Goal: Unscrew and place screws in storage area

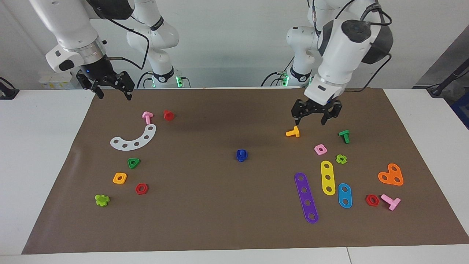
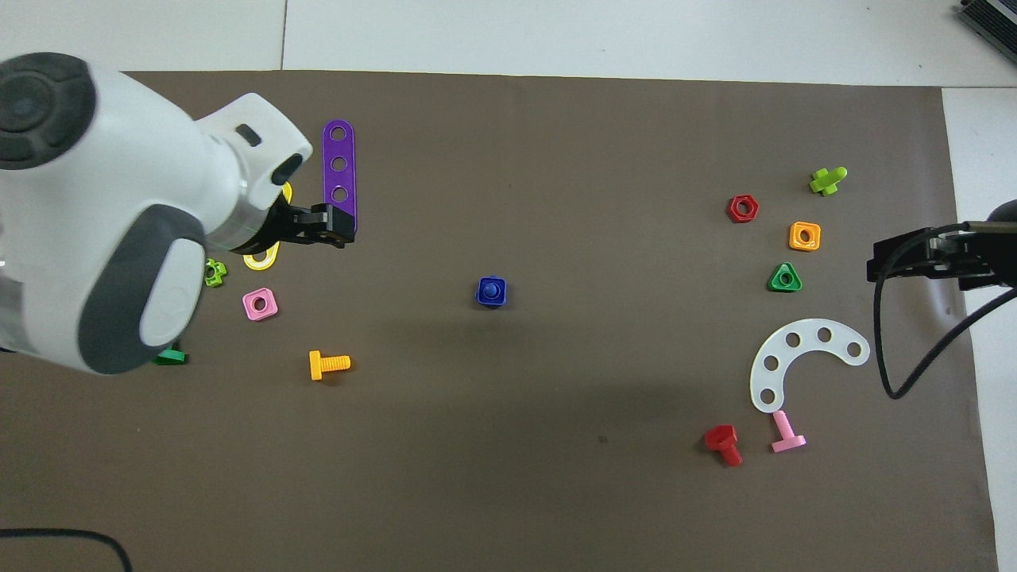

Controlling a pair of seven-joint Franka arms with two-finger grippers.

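Observation:
The dark-blue screw [image 1: 241, 155] stands at the middle of the brown mat, joined with a blue square nut; it also shows in the overhead view [image 2: 491, 291]. My left gripper [image 1: 316, 119] is open and empty, raised over the mat beside the orange bolt [image 1: 293, 132], toward the left arm's end from the screw. In the overhead view the left gripper [image 2: 334, 229] covers the purple strip's end. My right gripper [image 1: 111, 90] is open and empty, waiting over the mat's edge near the white curved strip [image 1: 134, 139]. The storage area [image 1: 161, 161] is bare mat beside that strip.
By the white strip lie a green triangle nut [image 1: 133, 162], orange nut [image 1: 119, 178], red nut [image 1: 141, 189], pink bolt [image 1: 147, 117] and red bolt [image 1: 168, 115]. Purple [image 1: 306, 197], yellow [image 1: 328, 177] and blue strips [image 1: 344, 195] lie toward the left arm's end.

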